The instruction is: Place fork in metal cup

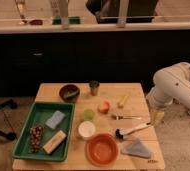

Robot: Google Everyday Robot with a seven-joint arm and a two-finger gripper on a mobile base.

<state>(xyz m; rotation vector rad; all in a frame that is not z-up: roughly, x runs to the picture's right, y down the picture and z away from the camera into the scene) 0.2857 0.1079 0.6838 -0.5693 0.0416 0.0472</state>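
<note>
Honestly the fork (pixel 125 117) looks fiddly: thin, stiff, slick metal lying flat on the table (pixel 50 91), right of centre, well apart from the metal cup (pixel 94 87), so I'd pinch across its handle. The gripper (pixel 158 116) hangs just off the right edge, can't tell if it's open.

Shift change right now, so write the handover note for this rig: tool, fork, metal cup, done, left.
The tool hangs beside the table's right edge, under the white arm, clear of the fork.
The fork lies flat on the table, right of centre, just beyond the brush.
The metal cup stands upright near the far edge, beside the dark bowl.
Done: nothing.
Left: grasp the fork, carry it over, drop it in the metal cup.
</note>
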